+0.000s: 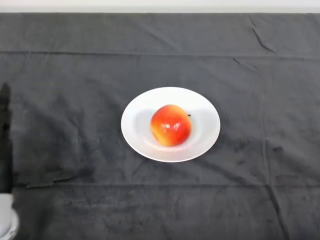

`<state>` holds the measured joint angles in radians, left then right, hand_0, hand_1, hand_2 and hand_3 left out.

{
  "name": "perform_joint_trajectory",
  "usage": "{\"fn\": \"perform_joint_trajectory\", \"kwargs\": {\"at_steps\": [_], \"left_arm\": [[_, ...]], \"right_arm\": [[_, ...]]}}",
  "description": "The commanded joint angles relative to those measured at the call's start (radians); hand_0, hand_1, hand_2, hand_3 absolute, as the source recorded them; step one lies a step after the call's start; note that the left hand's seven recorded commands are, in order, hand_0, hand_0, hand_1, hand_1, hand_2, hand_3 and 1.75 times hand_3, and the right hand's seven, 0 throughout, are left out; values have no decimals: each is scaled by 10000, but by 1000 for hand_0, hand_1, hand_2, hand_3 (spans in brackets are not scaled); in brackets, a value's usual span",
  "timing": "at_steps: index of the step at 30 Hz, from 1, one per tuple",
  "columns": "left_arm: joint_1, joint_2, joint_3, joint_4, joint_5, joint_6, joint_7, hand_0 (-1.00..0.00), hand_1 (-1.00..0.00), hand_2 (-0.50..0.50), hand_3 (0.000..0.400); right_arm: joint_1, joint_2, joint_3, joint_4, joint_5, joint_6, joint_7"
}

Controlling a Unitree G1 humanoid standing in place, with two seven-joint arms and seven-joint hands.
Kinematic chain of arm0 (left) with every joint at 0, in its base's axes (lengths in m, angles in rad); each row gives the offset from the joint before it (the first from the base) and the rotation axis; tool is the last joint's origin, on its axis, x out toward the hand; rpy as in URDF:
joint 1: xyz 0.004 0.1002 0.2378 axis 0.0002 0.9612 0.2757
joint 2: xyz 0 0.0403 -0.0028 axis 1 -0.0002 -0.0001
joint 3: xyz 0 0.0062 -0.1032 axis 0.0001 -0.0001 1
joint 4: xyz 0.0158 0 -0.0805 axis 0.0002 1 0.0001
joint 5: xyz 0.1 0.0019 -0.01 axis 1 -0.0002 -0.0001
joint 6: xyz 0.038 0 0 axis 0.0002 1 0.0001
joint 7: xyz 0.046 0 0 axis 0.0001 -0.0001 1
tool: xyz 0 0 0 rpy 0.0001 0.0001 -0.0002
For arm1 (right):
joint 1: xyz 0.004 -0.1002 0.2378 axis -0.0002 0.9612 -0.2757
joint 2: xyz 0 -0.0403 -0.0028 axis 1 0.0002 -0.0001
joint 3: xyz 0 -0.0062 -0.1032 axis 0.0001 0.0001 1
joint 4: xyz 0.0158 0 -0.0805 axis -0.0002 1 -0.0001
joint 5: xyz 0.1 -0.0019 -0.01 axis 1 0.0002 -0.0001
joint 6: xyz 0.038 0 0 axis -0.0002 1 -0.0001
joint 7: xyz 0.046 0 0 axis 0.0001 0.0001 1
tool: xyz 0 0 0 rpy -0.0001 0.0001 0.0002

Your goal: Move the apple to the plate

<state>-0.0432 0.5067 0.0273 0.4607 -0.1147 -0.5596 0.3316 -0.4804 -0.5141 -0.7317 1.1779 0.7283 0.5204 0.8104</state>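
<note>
Head view
Surface: a dark grey cloth (75, 90) covered the whole table, creased, with a long fold line running across near the top and another near the bottom.
Background: a pale strip (160, 5) ran along the far edge, above the cloth.
Plate: 1 white round plate (200, 107) sat right about the middle of the cloth, flat and level.
Apple: and there it was, 1 red and yellow apple (171, 125) resting on the plate, right about at the plate's centre, with a shine on its skin and a tiny dark stem poking out at its upper right.
Contact: the apple touched the plate only; white rim showed all the way round it.
Arm: just a sliver of silver-grey arm (7, 220) peeked in at the lower left corner, well apart from the plate.
Gripper: its dark shape (5, 130) showed along the left edge of the picture, above that sliver of arm.
Hand: only part of it came into shot, so whether it was released or clenched, I could not tell.
Task thing: the apple lay on the plate, nothing holding it.
</note>
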Motion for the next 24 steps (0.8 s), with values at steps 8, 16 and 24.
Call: {"fn": "perform_joint_trajectory", "kwargs": {"at_steps": [8,16,24], "left_arm": [[1053,369,1026,-727,-250,-841,34,0,0,0,0],[1134,455,1829,58,-797,-1335,-361,0,0,0,0],[943,673,2691,916,-1471,-1550,-806,0,0,0,0]], "right_arm": [[95,57,-102,-9,54,20,-103],[94,54,-103,-5,56,23,-102],[89,47,-105,9,58,26,-96]]}}
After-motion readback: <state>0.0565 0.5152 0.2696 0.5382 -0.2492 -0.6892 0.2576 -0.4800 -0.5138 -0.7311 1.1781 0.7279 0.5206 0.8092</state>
